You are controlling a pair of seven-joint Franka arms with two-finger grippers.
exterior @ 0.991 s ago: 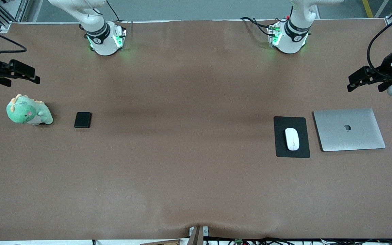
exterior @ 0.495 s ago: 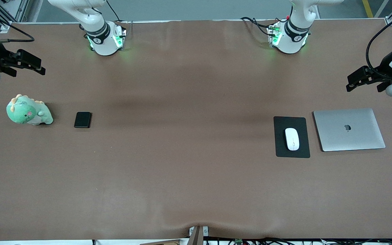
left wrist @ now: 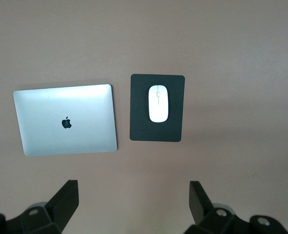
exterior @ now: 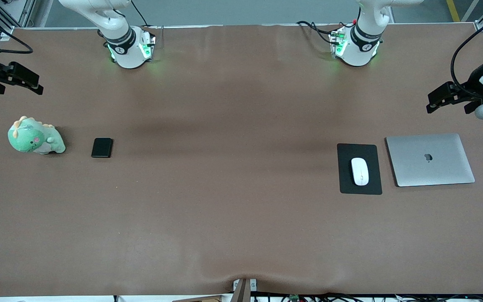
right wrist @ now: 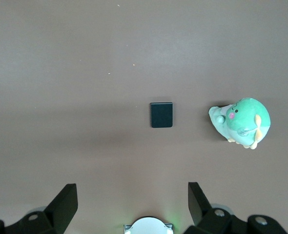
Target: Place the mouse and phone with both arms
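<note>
The white oval mouse (exterior: 359,171) (left wrist: 158,103) lies on a black pad (exterior: 346,184) (left wrist: 139,122) toward the left arm's end of the table. The small black phone (exterior: 102,147) (right wrist: 161,114) lies flat on the bare tabletop toward the right arm's end. My left gripper (exterior: 430,102) (left wrist: 133,195) hangs high over bare table at the left arm's end, open and empty. At the right arm's end my right gripper (exterior: 36,84) (right wrist: 133,197) is also up over bare table, open with nothing between its fingers.
A closed silver laptop (exterior: 430,159) (left wrist: 66,119) lies beside the pad, at the left arm's end. A green plush dinosaur (exterior: 35,136) (right wrist: 241,122) sits beside the phone, at the right arm's end. The arm bases (exterior: 130,48) stand along the table's edge farthest from the front camera.
My right gripper has risen in the front view and drifted toward the right arm's end of the table. The left gripper has barely shifted. Phone and mouse have not moved.
</note>
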